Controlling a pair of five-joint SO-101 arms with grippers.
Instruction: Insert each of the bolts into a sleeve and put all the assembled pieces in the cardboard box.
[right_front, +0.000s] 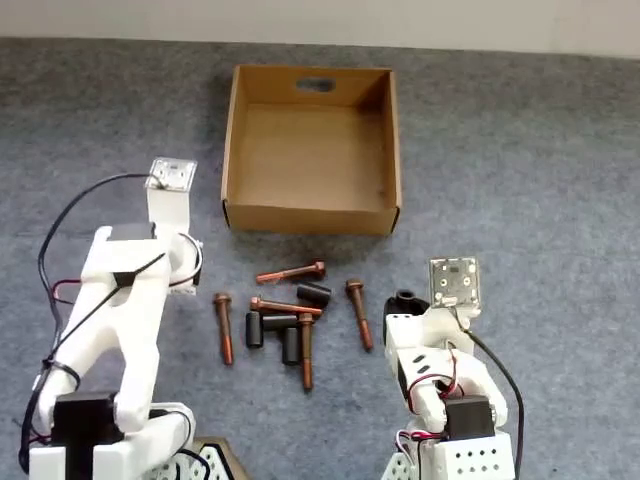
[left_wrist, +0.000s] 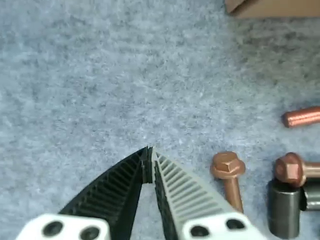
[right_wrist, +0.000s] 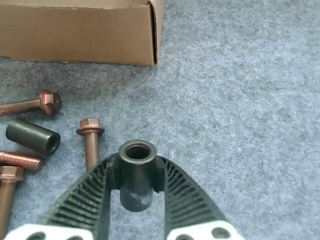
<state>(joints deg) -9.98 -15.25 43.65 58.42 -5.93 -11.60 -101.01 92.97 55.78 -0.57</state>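
Note:
The cardboard box (right_front: 312, 215) stands open at the back centre, with nothing inside. In front of it lie several copper bolts (right_front: 290, 272) and black sleeves (right_front: 313, 294) in a loose cluster. My right gripper (right_wrist: 136, 172) is shut on a black sleeve (right_wrist: 136, 152), held just right of the cluster, its bore facing up towards the wrist camera; the same held sleeve (right_front: 405, 300) appears from above. My left gripper (left_wrist: 150, 152) is shut with nothing in it, low over the carpet left of the leftmost bolt (left_wrist: 230, 175).
Grey carpet covers the table. The box's front wall (right_wrist: 75, 32) rises beyond the right gripper, its corner (left_wrist: 270, 6) far ahead of the left one. A bolt (right_wrist: 91, 142) lies just beside the held sleeve. Cables run along both white arms.

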